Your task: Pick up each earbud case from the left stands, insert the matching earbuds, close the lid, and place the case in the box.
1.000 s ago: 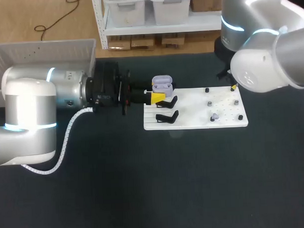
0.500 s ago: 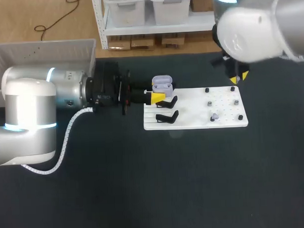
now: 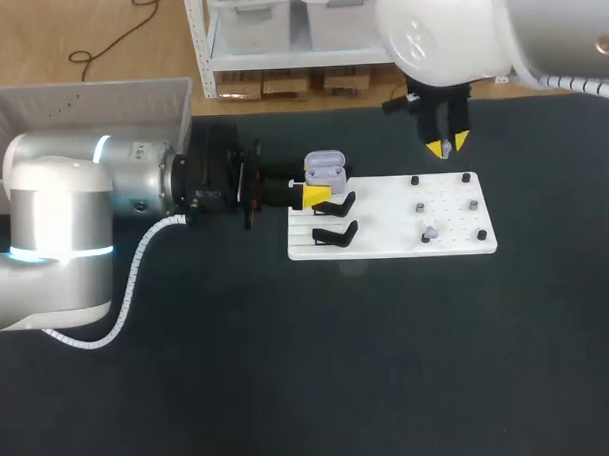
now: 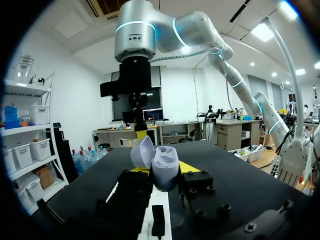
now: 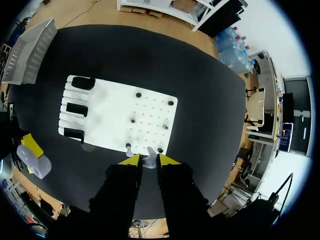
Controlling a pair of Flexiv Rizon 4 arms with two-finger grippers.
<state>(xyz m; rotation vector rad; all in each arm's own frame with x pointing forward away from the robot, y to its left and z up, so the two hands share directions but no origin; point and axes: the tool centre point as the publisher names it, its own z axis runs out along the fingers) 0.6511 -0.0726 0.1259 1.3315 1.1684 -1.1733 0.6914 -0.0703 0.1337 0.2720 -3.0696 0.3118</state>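
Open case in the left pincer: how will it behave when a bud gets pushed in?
Case looks smooth and rounded, so it may slip or twist in the left pincer. Its raised lid probably swings on its hinge if nudged.

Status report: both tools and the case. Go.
Left tool shut on open earbud case. Right tool shut on an earbud, up near white board's far edge. Nothing seen between them.

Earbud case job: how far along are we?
Looks done: earbud case gripped open by the left gripper. In hand: right gripper holds one earbud by the white board. Left: seat it, fetch the second earbud from the board, close the lid, put the case in the box.
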